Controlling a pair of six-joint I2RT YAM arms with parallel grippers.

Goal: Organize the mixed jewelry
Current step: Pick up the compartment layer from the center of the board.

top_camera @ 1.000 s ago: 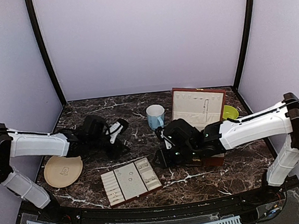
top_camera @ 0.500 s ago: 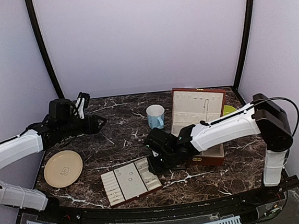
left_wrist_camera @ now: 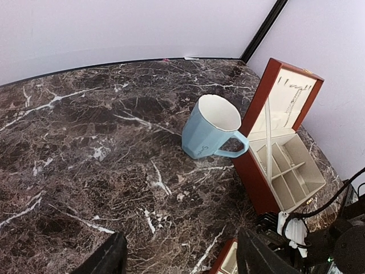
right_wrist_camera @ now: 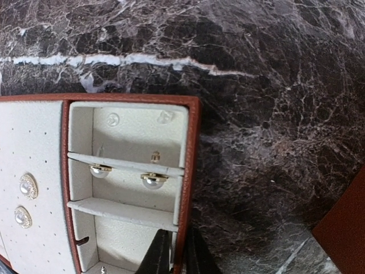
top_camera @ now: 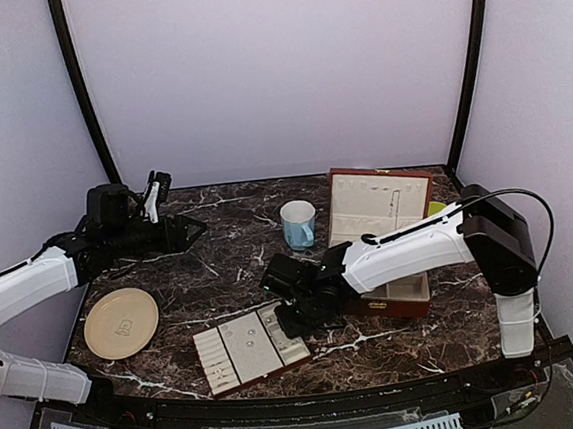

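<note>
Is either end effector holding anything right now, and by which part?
The left end effector is open and holds nothing. The right end effector appears closed on the slotted tray, gripping its red-brown side rim.

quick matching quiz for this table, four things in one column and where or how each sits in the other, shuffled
1. light blue ceramic mug
2. round tan plate
3. red-brown box with cream lining
4. cream slotted tray with red-brown rim

A. near the front edge, centre
B. right side, lid standing open
C. left side, lying flat
D. upright, centre, toward the back

Pairs: 1-D, 2-C, 3-B, 4-A
</note>
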